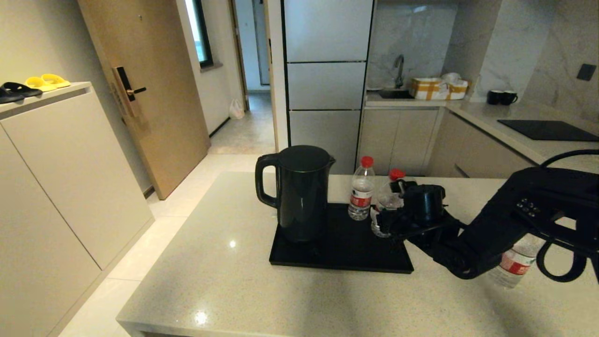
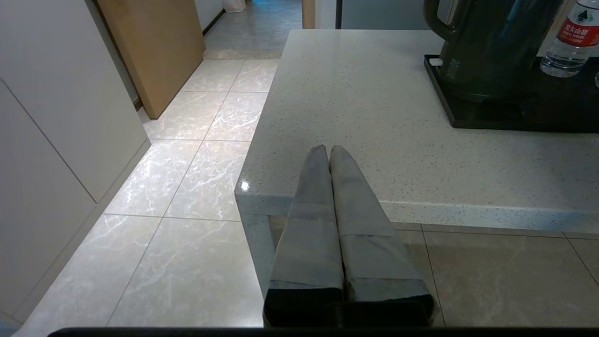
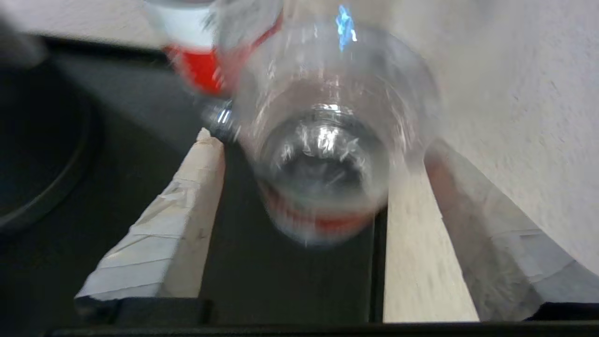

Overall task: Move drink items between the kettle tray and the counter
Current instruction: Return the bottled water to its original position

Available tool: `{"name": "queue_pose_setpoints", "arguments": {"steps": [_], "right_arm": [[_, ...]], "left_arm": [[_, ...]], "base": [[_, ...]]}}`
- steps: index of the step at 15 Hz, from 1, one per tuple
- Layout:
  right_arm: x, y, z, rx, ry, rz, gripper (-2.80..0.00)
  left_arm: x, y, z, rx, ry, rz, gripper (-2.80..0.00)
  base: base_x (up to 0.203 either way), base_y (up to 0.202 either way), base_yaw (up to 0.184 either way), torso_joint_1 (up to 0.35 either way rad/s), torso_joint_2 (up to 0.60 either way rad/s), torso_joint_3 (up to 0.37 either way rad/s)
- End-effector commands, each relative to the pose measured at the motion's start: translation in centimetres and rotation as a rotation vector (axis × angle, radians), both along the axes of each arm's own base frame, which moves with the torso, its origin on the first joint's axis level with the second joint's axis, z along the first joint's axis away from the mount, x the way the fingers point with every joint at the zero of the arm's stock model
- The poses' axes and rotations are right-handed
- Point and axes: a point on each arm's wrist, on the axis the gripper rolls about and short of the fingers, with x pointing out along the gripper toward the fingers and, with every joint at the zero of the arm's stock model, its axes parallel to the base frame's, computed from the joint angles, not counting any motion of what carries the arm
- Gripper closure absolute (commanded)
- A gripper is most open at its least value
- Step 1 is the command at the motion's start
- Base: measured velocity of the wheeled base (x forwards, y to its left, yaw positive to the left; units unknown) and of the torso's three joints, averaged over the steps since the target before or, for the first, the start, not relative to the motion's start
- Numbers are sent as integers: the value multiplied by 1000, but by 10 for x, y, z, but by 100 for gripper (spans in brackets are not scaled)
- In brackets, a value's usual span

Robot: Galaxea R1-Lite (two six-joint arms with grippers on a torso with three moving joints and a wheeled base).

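Observation:
The matte black kettle (image 1: 299, 196) (image 2: 491, 47) stands on the left part of the black tray (image 1: 346, 255) (image 2: 514, 117), on the beige counter (image 1: 224, 285) (image 2: 398, 117). One red-capped water bottle (image 1: 361, 192) (image 2: 568, 42) (image 3: 196, 65) stands upright on the tray. Beside it a second bottle (image 1: 386, 201) (image 3: 327, 140) leans tilted over the tray's right side, with my right gripper (image 1: 389, 223) (image 3: 318, 140) open around it. A third bottle (image 1: 514, 264) stands on the counter, partly hidden behind my right arm. My left gripper (image 2: 329, 149) hangs shut at the counter's near left corner.
Two black mugs (image 1: 500, 97) and a black hob (image 1: 547, 130) sit on the far grey worktop, by a sink and a yellow-striped box (image 1: 437, 88). Tiled floor, a wooden door and a low cabinet lie left of the counter.

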Motion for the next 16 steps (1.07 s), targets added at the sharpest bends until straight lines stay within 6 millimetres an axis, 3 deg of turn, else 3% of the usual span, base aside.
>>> {"name": "queue_pose_setpoints", "arguments": {"steps": [1, 5, 6, 8, 12, 14, 16], "right_arm": [[-26, -7, 20, 25, 2, 31, -280], [-65, -20, 65, 108, -59, 51, -280], [-79, -26, 74, 117, -69, 45, 0], [-111, -40, 76, 135, -47, 10, 0], [-153, -64, 30, 172, 110, -264, 0], [-154, -68, 25, 132, 19, -402, 0], [-153, -70, 5, 25, 42, -540, 0]], "left_arm": [[0, 0, 0, 0, 0, 0, 0], [0, 0, 0, 0, 2, 0, 0], [0, 0, 0, 0, 0, 0, 0], [0, 0, 0, 0, 1, 0, 0], [0, 0, 0, 0, -1, 0, 0], [0, 0, 0, 0, 1, 0, 0], [0, 0, 0, 0, 0, 0, 0]], "base": [[0, 0, 0, 0, 0, 0], [0, 0, 0, 0, 0, 0], [0, 0, 0, 0, 0, 0], [0, 0, 0, 0, 0, 0], [0, 0, 0, 0, 0, 0], [0, 0, 0, 0, 0, 0], [0, 0, 0, 0, 0, 0]]}}
